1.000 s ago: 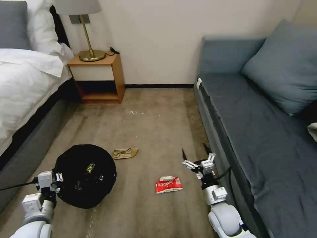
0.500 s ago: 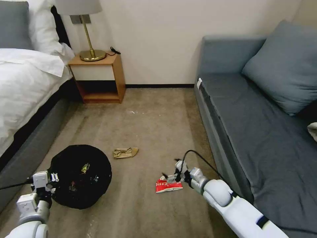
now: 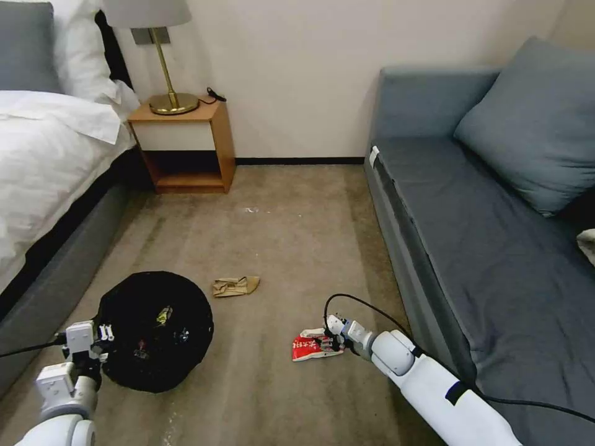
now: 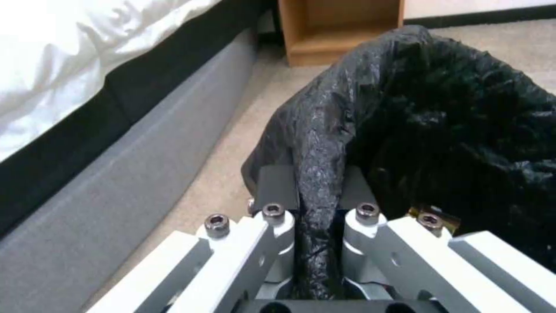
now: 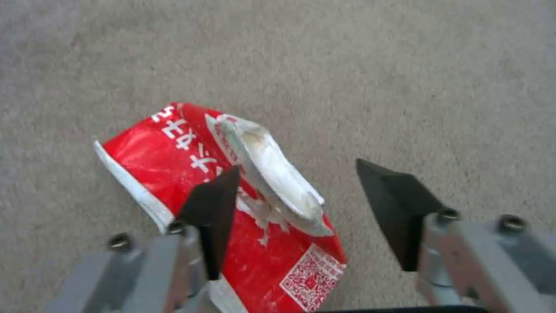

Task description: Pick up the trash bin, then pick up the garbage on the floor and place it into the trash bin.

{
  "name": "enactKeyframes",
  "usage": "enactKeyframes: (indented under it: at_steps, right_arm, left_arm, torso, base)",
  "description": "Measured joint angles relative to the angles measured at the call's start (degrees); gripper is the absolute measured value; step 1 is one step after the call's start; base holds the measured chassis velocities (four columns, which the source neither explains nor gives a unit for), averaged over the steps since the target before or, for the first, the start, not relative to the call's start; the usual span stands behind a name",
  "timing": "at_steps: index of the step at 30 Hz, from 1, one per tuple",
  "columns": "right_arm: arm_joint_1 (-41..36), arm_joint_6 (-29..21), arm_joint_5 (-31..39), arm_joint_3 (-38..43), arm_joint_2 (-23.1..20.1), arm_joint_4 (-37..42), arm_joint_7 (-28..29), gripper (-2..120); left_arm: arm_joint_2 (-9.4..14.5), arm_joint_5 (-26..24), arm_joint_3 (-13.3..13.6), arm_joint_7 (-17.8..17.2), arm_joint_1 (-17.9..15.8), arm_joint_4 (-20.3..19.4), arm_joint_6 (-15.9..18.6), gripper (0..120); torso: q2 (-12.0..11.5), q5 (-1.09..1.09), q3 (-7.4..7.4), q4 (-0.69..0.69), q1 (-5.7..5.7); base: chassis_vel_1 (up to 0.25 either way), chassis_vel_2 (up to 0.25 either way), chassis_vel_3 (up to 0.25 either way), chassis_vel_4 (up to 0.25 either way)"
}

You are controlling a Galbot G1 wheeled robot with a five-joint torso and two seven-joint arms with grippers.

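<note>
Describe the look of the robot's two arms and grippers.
Both arms are glossy white rounded shells with grey cylindrical wrist sections. The right arm carries a black band and a looping black cable. The right gripper has grey metal linkages with pointed black fingertips. The left gripper has white-and-silver bolted linkages, flat dark pads, and a black cable at its wrist.

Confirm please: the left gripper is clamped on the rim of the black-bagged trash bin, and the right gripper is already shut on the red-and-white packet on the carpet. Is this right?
Not fully. The right gripper is open: the right wrist view shows its jaws apart over the red-and-white packet, which lies on the carpet. The left gripper is indeed clamped on the rim of the black-bagged trash bin.
</note>
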Motion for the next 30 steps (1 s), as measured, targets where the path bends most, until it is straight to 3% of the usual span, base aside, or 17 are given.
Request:
enactKeyframes:
  at_steps: [16, 21, 27, 30]
  right_arm:
    - [-2.3, 3.4, -3.7, 3.1, 2.7, -2.8, -2.3, 0]
    - [-2.3, 6.1, -2.2, 3.1, 2.5, -1.7, 0.0, 0]
    - [-0.5, 9.8, 8.9, 2.1, 1.8, 5.1, 4.2, 0]
    - [2.2, 14.5, 19.6, -2.3, 0.8, 12.2, 4.3, 0]
  left_arm:
    - [-0.6, 0.4, 0.7, 0.0, 0.2, -0.2, 0.0, 7]
    - [-0.7, 0.4, 0.7, 0.0, 0.3, -0.3, 0.0, 7]
    - [-0.7, 0.4, 0.8, 0.0, 0.3, -0.3, 0.0, 7]
    - [-1.2, 0.8, 1.4, 0.0, 0.3, -0.3, 0.0, 7]
  torso:
    - [0.0, 0.00, 0.00, 0.00, 0.00]
    - [0.0, 0.00, 0.00, 0.00, 0.00]
    - [0.0, 0.00, 0.00, 0.00, 0.00]
    - [0.0, 0.00, 0.00, 0.01, 0.00]
  base:
    - [0.000, 0.000, 0.000, 0.000]
    - [0.000, 0.000, 0.000, 0.000]
    - [0.000, 0.000, 0.000, 0.000]
    - [0.000, 0.000, 0.000, 0.000]
